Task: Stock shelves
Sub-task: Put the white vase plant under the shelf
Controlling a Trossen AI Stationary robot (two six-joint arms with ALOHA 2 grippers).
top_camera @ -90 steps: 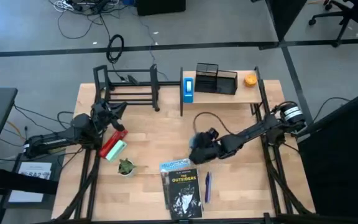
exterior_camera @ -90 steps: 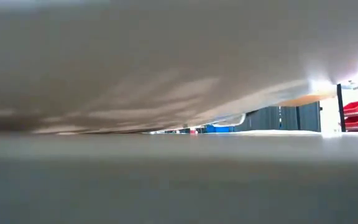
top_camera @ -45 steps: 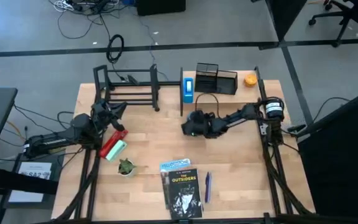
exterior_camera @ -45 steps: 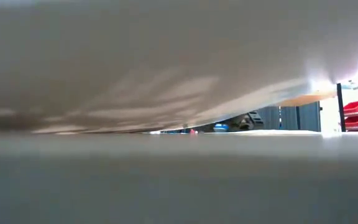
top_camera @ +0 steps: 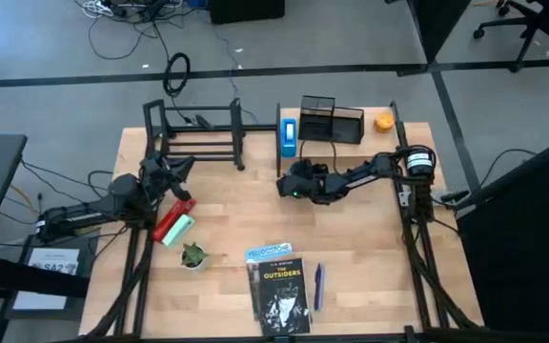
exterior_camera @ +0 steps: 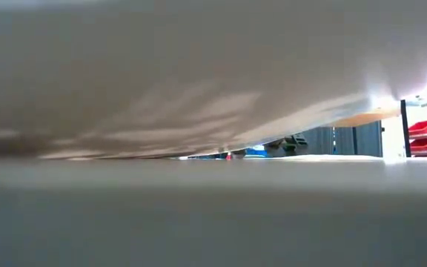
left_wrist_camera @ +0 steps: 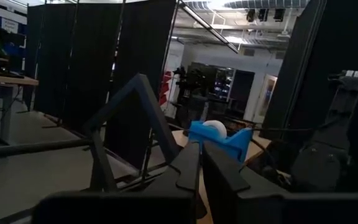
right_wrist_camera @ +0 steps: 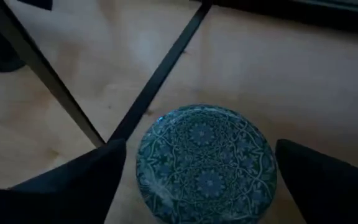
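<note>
My right gripper [top_camera: 294, 183] reaches in from the table's right and stands just in front of the left upright of the light wood-board shelf [top_camera: 346, 143]. It is open around a round blue-green patterned disc [right_wrist_camera: 207, 165]. A blue tape dispenser [top_camera: 288, 134] stands at that shelf's left end. The open black tube rack [top_camera: 193, 133] stands at the far left. My left gripper [top_camera: 175, 176] hovers before it, shut and with nothing in it, its fingers [left_wrist_camera: 201, 171] pointing toward the dispenser [left_wrist_camera: 219, 138]. My right gripper has the disc between its two widely spread fingers [right_wrist_camera: 86, 177], which sit on opposite sides of the rim [right_wrist_camera: 140, 163]. The fingers come from the table's right, slanting down. The patterned face looks up at the wrist camera. Whether the disc touches the table I cannot tell.
A mesh organizer [top_camera: 332, 120] and an orange [top_camera: 383, 122] sit on the wood shelf. A red and a green item [top_camera: 174, 225], a small plant [top_camera: 193, 255], two books [top_camera: 279, 291] and a pen [top_camera: 318, 286] lie toward the near edge. Something blurred fills the low view.
My right gripper has swung from just above the books toward the table's far edge and a little left, ending beside the wood shelf's left upright.
</note>
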